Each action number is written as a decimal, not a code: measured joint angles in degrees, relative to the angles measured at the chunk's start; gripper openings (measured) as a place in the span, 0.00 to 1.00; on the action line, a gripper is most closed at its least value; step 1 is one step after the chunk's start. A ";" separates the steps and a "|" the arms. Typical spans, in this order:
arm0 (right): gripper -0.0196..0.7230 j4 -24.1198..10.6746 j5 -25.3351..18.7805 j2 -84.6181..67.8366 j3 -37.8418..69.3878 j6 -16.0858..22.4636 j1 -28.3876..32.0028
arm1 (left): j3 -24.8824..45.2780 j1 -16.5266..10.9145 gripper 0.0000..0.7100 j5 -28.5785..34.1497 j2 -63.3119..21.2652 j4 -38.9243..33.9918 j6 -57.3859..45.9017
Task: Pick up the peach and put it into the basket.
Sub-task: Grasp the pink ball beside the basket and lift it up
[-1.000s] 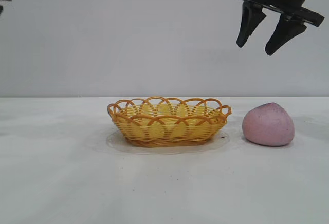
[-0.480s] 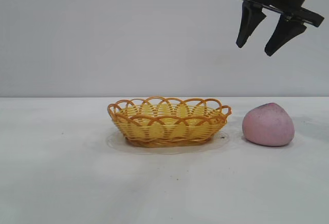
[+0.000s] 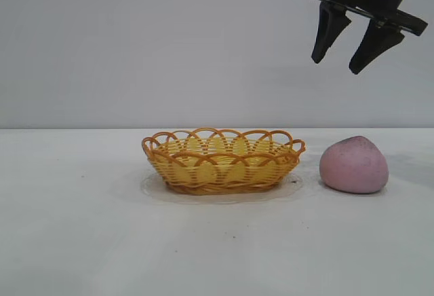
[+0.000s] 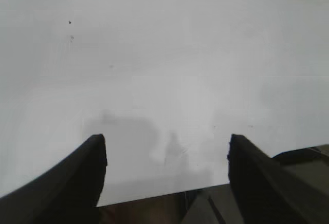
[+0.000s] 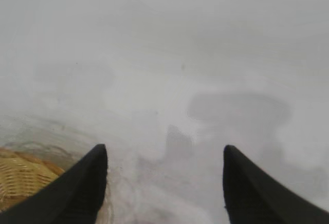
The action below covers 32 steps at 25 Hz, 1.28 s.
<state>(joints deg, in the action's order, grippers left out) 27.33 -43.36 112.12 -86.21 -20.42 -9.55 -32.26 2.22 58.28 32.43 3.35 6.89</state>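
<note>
The dusty-pink peach (image 3: pixel 354 165) lies on the white table to the right of the yellow wicker basket (image 3: pixel 222 160), apart from it. My right gripper (image 3: pixel 337 65) hangs open and empty high above the peach, a little to its left. In the right wrist view the open gripper (image 5: pixel 164 154) looks down on bare table, with the basket's edge (image 5: pixel 20 180) at one corner; the peach does not show there. My left gripper (image 4: pixel 167 144) is open over bare table near the table's edge in the left wrist view, and is out of the exterior view.
The white table (image 3: pixel 102 242) runs wide to the left of and in front of the basket. A plain grey wall stands behind. The table's edge (image 4: pixel 154 196) shows in the left wrist view.
</note>
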 joint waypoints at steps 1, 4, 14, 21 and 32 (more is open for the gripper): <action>0.64 0.00 0.00 0.00 0.00 0.00 0.00 | 0.88 0.00 0.63 0.10 -2.88 0.00 0.00; 0.64 0.00 -0.18 0.00 0.00 0.00 0.00 | 2.92 0.00 0.63 2.03 -10.82 0.10 -0.62; 0.64 0.00 -0.18 0.05 0.00 0.00 0.00 | 4.36 0.00 0.63 5.87 -33.21 0.07 -3.00; 0.64 -0.11 -0.05 0.14 -0.10 0.00 0.00 | 4.49 0.00 0.63 5.91 -33.44 -0.53 -4.22; 0.64 -0.93 -0.96 0.14 -0.10 -0.90 0.00 | 4.49 0.00 0.63 5.91 -33.44 -1.00 -4.58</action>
<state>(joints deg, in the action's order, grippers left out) 26.40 -44.31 112.26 -86.31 -21.32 -9.55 -27.77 2.22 64.19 -1.01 2.35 2.31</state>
